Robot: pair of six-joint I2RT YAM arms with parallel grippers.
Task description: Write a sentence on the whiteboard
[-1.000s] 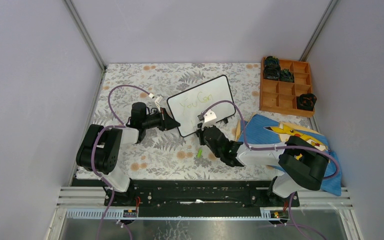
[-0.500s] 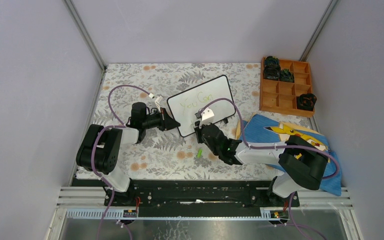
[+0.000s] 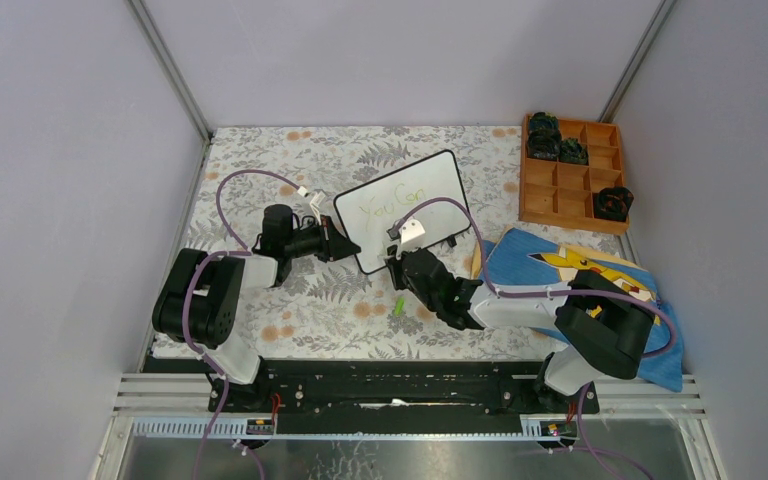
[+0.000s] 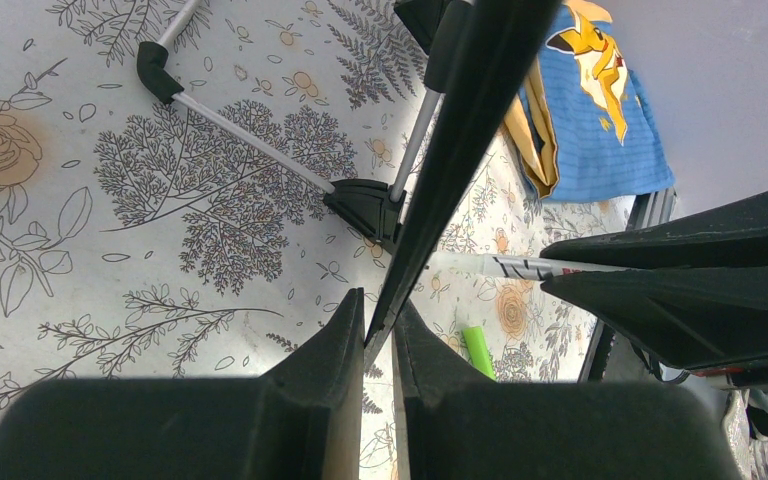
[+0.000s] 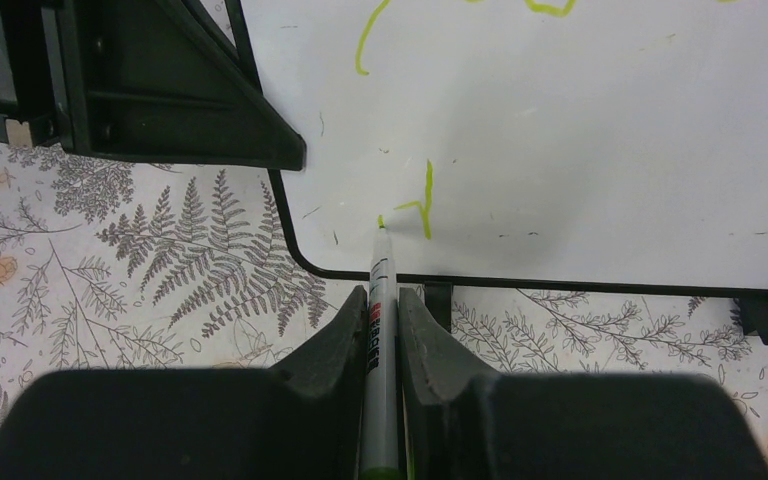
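Pinches the whiteboard (image 3: 440,190) by its rim with the left pincer (image 4: 378,320), mid-tabletop toward the far edge. Grips a marker (image 5: 381,275) in the right pincer (image 3: 397,262), tip on the sentence (image 3: 390,203), second line. Could skid or tip the board if pressed hard; could smear wet strokes if dragged.

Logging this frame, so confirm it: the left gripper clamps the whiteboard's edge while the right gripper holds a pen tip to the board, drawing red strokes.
One detail is wrong: the strokes are light green, not red, as the right wrist view shows. The left gripper does clamp the whiteboard by its edge, and the right gripper holds the pen tip to the board.
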